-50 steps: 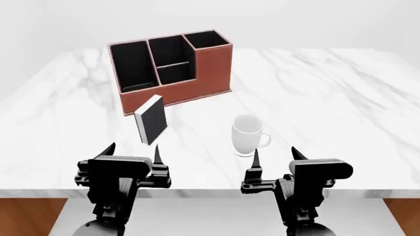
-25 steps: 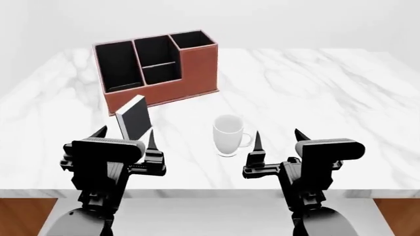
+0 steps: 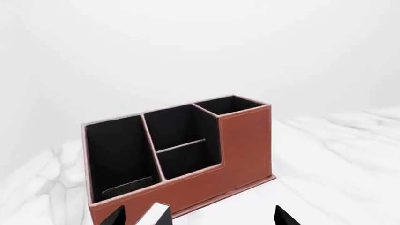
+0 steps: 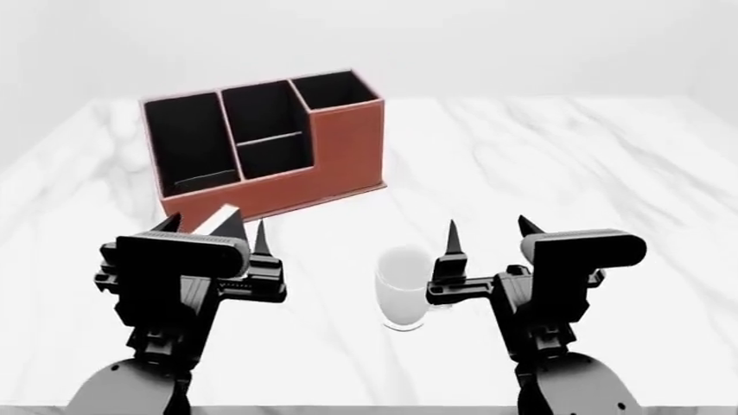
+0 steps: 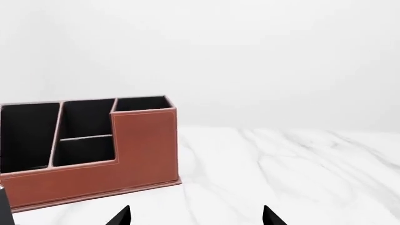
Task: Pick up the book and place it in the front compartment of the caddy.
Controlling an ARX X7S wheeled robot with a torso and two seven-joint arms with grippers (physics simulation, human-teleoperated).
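— Book: how many, and where?
— One. In the head view only its pale top edge shows, left of centre, just behind the left end effector and just in front of the caddy's low wall. A white sliver of it sits at the bottom edge of the left wrist view.
— And the caddy?
— One, upper left on the marble worktop, with four black-lined pockets. The front compartment sits behind the stepped-down wall.
— Anything else?
— One white mug, lower centre, partly hidden by the right end effector.
— The two end effectors?
— Both released, fingers spread apart, grasping nothing, raised above the worktop.
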